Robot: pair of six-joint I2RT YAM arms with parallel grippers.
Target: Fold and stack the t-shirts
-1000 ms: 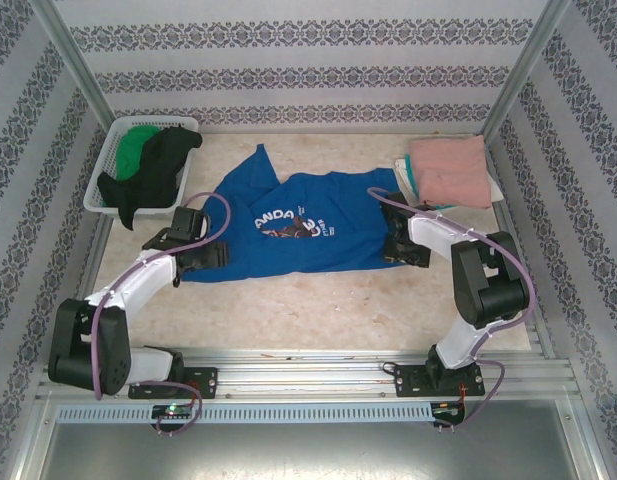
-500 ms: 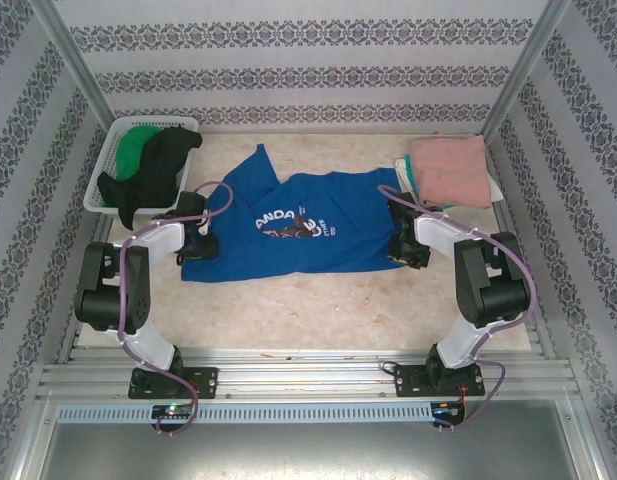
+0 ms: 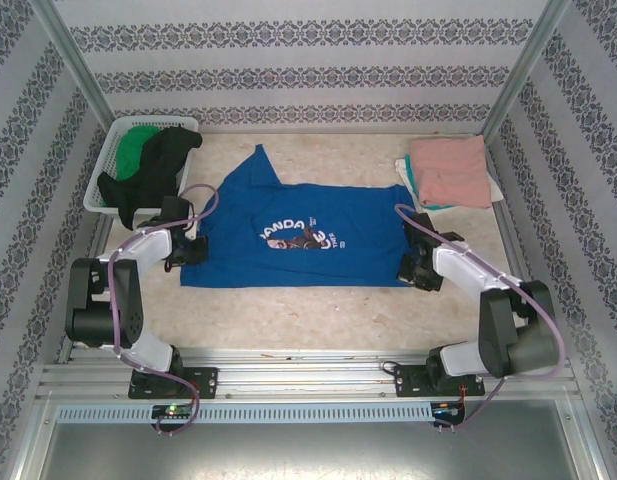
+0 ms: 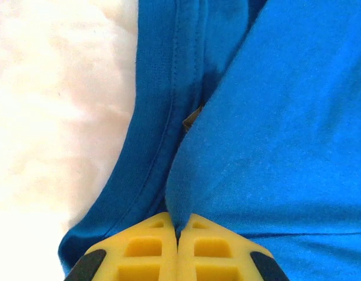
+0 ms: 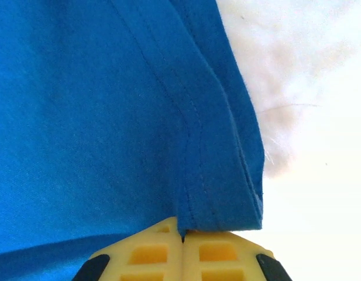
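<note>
The royal-blue t-shirt (image 3: 288, 255) lies spread across the middle of the desk (image 3: 318, 305). The left gripper (image 4: 178, 227) is clamped on its left edge, and the right gripper (image 5: 182, 228) on its right hem. Probably best to lift both together, level, keeping the cloth taut for a straight fold.

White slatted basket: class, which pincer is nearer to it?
Left. The left pincer grips the blue t-shirt just beside the slatted basket; the right pincer holds the shirt's far side.

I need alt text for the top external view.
The left pincer and right pincer are shut on opposite edges of a blue t-shirt spread flat on the table. A basket of shirts stands far left, a folded pink shirt far right.
</note>
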